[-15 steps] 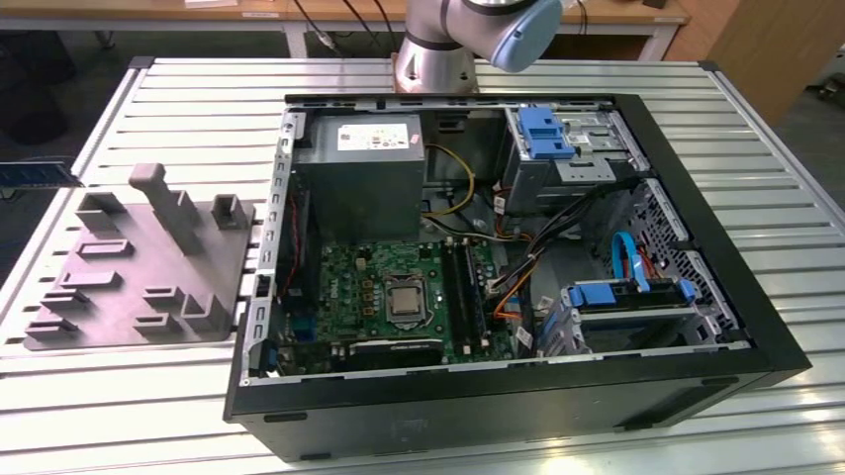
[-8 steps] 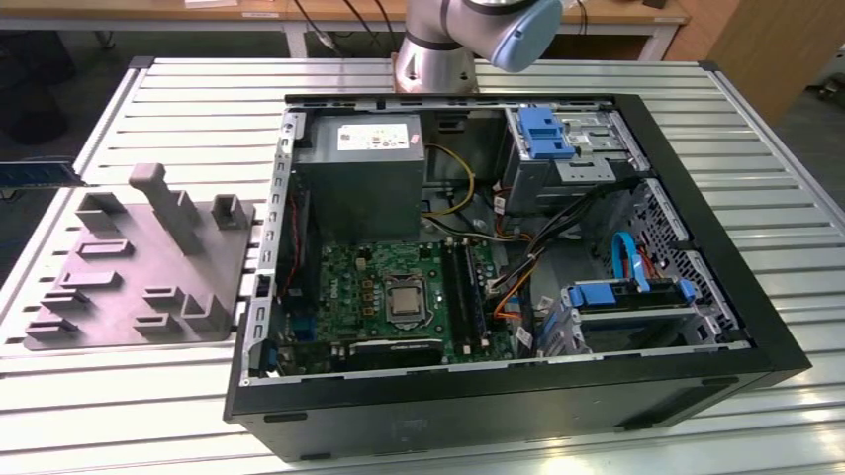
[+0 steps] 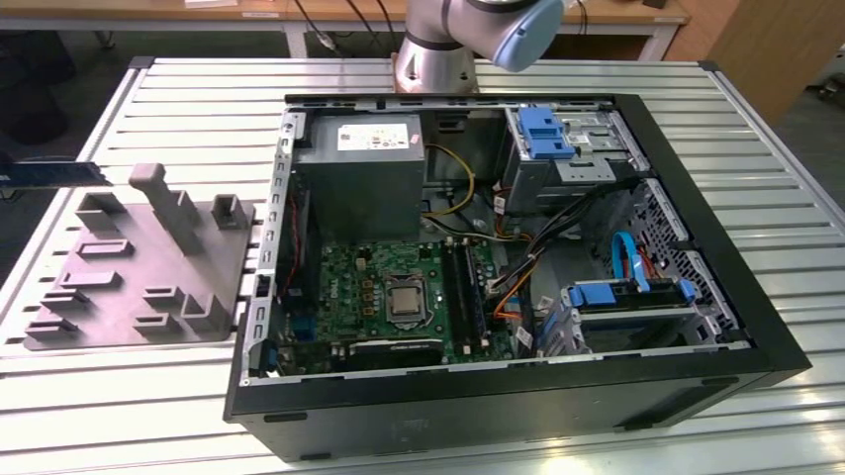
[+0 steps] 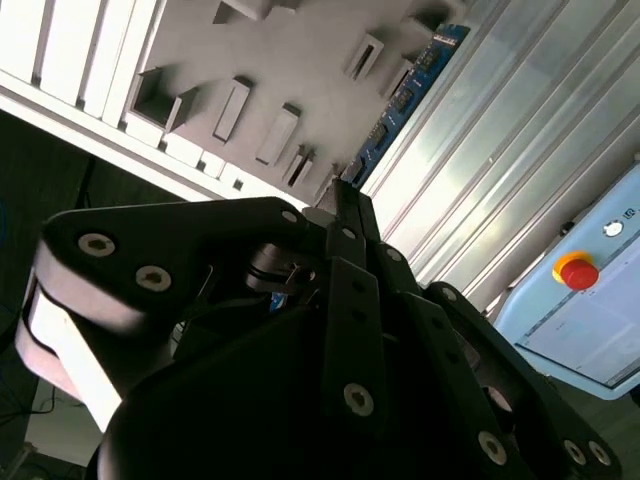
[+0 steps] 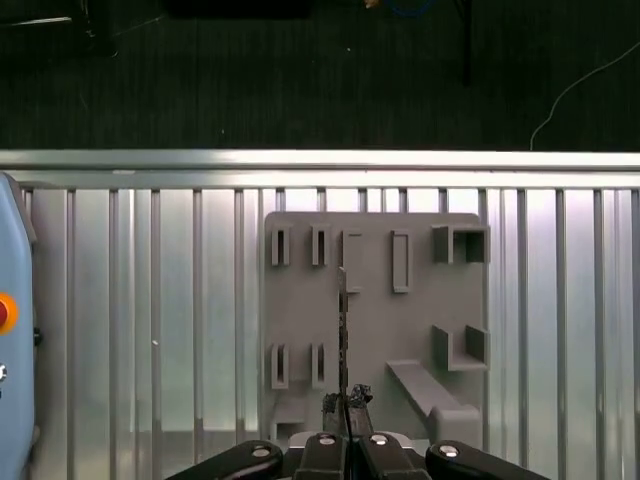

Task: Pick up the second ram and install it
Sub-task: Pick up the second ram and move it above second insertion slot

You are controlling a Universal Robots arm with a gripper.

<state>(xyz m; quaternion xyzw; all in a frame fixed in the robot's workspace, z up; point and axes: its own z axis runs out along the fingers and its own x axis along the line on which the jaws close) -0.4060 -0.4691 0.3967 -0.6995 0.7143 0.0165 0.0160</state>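
The second ram (image 4: 412, 92) was clamped by one end in the closed gripper (image 5: 345, 403), held edge-on above the grey plate (image 5: 300, 330) on the bench (image 5: 150, 300), picked up but not yet installed in the open computer case (image 3: 528, 396), well apart from the gripper; the case held a motherboard (image 3: 356, 287) and power supply (image 3: 356, 173).

The ram (image 4: 410, 85) is a long, thin card, blue with a row of dark chips in the second wrist view and a slim dark strip edge-on in the first wrist view. One end is pinched in the gripper (image 5: 346, 402), and the rest sticks straight out over the grey plate (image 5: 300, 300).
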